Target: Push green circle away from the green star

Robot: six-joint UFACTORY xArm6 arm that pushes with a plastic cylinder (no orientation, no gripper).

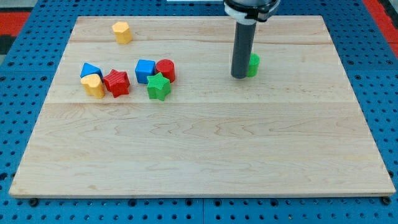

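Toward the view's upper right, my tip (pixel 239 76) is resting on the wooden board (pixel 205 149), its left-hand side free and its right side touching or almost touching the green circle (pixel 253 64); I cannot tell which. Being a bare rod, it is clamping nothing, only standing upright beside that block. Most of the green circle is hiding behind the rod, with just its right part showing.

Well apart from it, left of centre, the green star (pixel 158 86) is sitting just below a blue cube (pixel 145 70) and a red cylinder (pixel 165 70), crowding both of them. Further left, a red star (pixel 116 82) is lying beside a yellow heart-shaped block (pixel 93 85), with a blue triangular block (pixel 91 70) tucked just above the heart. Near the board's top left, a lone yellow block (pixel 122 32), its shape hard to make out, is standing apart from the rest. A blue pegboard (pixel 25 74) is surrounding the board on all sides
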